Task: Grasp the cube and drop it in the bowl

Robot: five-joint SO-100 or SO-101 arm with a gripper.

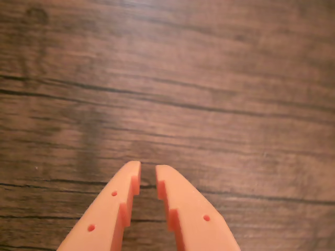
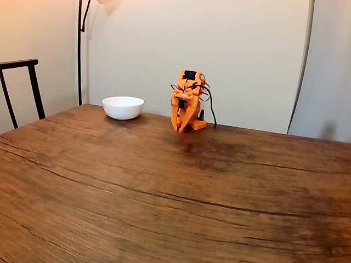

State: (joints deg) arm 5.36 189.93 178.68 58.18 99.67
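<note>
The white bowl (image 2: 123,107) stands on the far side of the wooden table (image 2: 164,186) in the fixed view. To its right the orange arm (image 2: 188,98) is folded up, with my gripper (image 2: 181,126) pointing down at the tabletop a bowl's width away from the bowl. In the wrist view the two orange fingertips (image 1: 133,175) of my gripper (image 1: 148,170) are almost together with only a thin slit between them. They hold nothing, and bare wood lies beneath them. The cube is out of view.
A dark chair back (image 2: 22,82) stands at the table's left end in the fixed view. A thin lamp pole (image 2: 80,49) rises behind the bowl. A black cable (image 2: 210,107) hangs from the arm's right side.
</note>
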